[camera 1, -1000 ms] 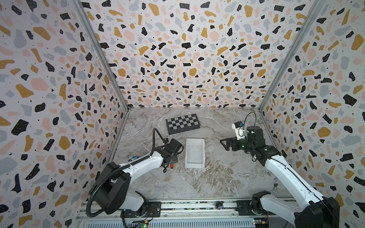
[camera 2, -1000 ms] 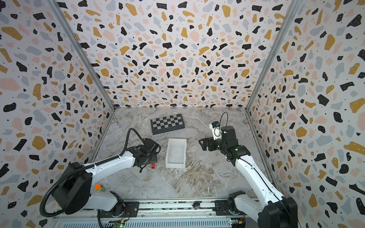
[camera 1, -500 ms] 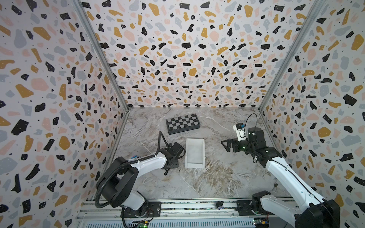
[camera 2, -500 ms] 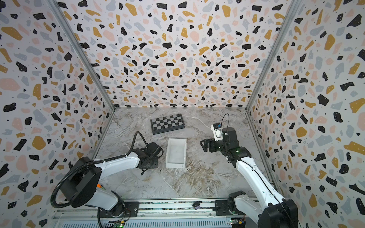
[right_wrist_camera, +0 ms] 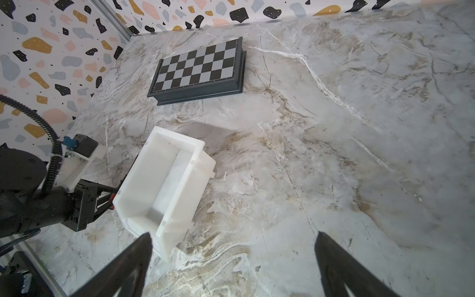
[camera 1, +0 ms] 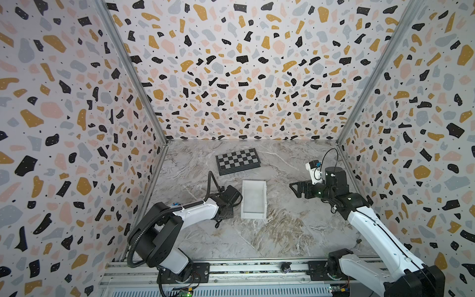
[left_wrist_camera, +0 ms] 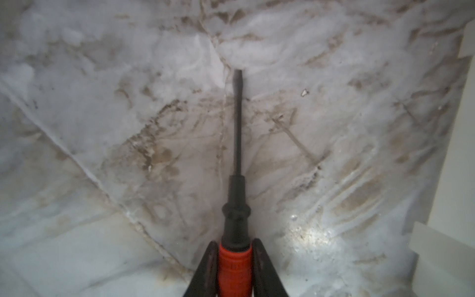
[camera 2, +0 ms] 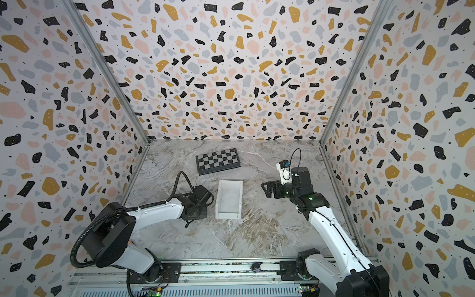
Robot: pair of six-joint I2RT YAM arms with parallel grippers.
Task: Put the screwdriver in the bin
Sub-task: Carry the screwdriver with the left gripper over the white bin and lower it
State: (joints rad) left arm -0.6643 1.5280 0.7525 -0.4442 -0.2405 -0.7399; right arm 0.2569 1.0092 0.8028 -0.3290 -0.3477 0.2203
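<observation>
Left tool (left_wrist_camera: 235,241) grips the screwdriver (left_wrist_camera: 237,154) by its handle; in a top view the shaft points to 12 o'clock, at 9 o'clock of the bin (camera 1: 253,215). Right tool (right_wrist_camera: 233,233) gapes wide, empty.

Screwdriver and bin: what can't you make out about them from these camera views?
- The screwdriver: in the left wrist view the handle's back end is cut off by the frame edge, between the left end effector's fingers.
- In both top views the left arm covers the handle; lifted or resting cannot be told.
- The bin: the left wrist view shows only a corner, cut by the frame edge.
</observation>
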